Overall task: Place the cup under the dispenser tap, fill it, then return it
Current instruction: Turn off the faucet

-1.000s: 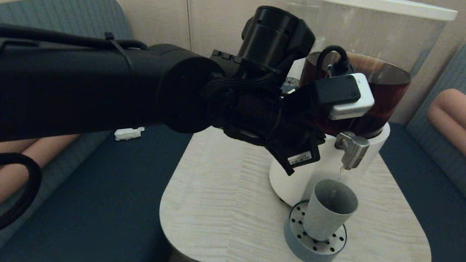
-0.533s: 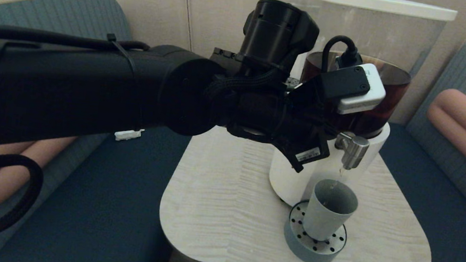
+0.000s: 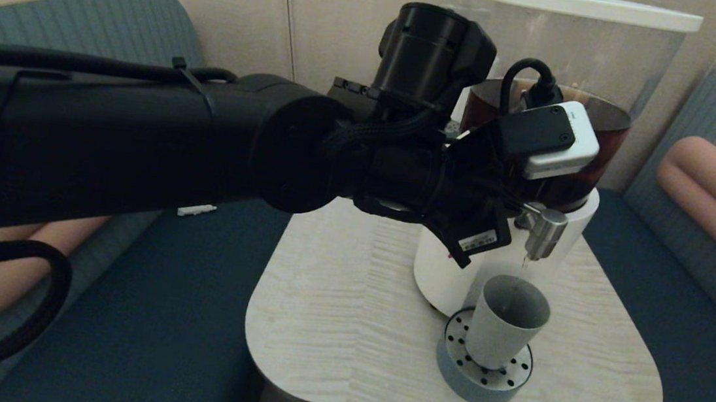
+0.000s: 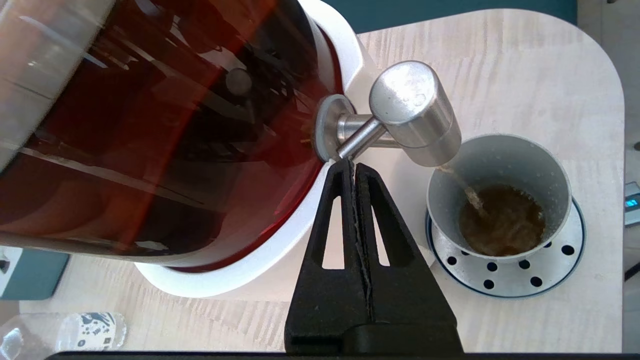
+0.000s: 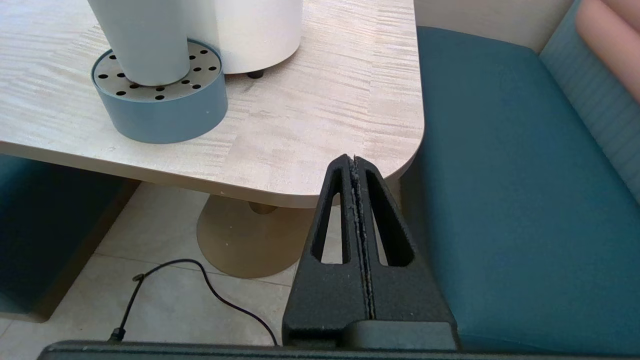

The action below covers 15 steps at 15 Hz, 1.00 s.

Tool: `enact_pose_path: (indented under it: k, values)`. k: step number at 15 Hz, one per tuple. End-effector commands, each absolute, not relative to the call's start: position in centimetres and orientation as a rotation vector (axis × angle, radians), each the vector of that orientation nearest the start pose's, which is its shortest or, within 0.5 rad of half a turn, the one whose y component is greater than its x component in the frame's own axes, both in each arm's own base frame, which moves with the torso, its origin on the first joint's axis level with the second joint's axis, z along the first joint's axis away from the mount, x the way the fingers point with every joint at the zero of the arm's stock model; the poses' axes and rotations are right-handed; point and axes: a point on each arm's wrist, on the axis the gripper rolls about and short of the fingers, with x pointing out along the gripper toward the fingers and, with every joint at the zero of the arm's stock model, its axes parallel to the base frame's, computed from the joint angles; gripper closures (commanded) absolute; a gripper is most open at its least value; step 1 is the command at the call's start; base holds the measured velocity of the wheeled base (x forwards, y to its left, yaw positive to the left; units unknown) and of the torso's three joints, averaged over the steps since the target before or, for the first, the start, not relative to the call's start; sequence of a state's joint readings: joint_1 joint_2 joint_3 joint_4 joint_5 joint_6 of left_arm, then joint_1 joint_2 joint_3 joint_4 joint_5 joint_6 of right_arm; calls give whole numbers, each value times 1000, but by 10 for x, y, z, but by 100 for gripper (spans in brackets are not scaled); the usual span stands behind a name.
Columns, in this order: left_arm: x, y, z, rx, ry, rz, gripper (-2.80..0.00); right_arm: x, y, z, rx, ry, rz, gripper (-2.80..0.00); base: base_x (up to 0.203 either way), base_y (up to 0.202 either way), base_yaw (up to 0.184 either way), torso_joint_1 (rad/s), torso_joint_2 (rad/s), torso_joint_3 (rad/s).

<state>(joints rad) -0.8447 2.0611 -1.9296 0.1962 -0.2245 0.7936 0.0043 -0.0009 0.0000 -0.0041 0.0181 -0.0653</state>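
So the left gripper (image 4: pixel 354 167) is pressed shut, holding nothing, tips right up at the stem of the tap (image 4: pixel 415 112), looks like it's working the valve. A thin brown stream is running into the cup (image 4: pixel 497 192), which sits upright on the perforated drip tray (image 4: pixel 560 265) directly under the nozzle, well under half full I'd say.

Stuff that could bite here: if the gripper slips off the stem the flow stops early, or it nudges the dispenser (image 3: pixel 502 267) and the stream misses. Leave it too long and the cup overflows into the tray. The stream also lands near the cup's tap-side wall, so a small shift could send it over the rim.

Hard to see: from the head view the left arm blocks the gripper's tips. Fill level only shows from the left wrist.

Right gripper (image 5: pixel 356 165) is closed and empty, parked off the tabletop (image 5: pixel 325 125) edge over the bench seat.
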Motion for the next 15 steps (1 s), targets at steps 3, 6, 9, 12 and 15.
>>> enact_pose_path:
  k: [3, 6, 9, 12, 15]
  values:
    - [278, -322, 279, 818, -111, -1143, 0, -23, 0, 76, -66, -8, 23, 0, 0, 0, 0, 0, 0, 0]
    - [280, -324, 278, 813, -126, -1137, 0, -23, 0, 76, -66, -7, 23, 0, 0, 0, 0, 0, 0, 0]
    - [283, -328, 275, 803, -146, -1146, 0, -23, 0, 75, -66, -7, 23, 0, 0, 0, 0, 0, 0, 0]
    - [285, -330, 273, 800, -157, -1150, 0, -23, 0, 76, -66, -6, 23, 0, 0, 0, 0, 0, 0, 0]
    - [287, -333, 273, 784, -199, -1155, 0, -23, 0, 76, -66, -7, 23, 0, 0, 0, 0, 0, 0, 0]
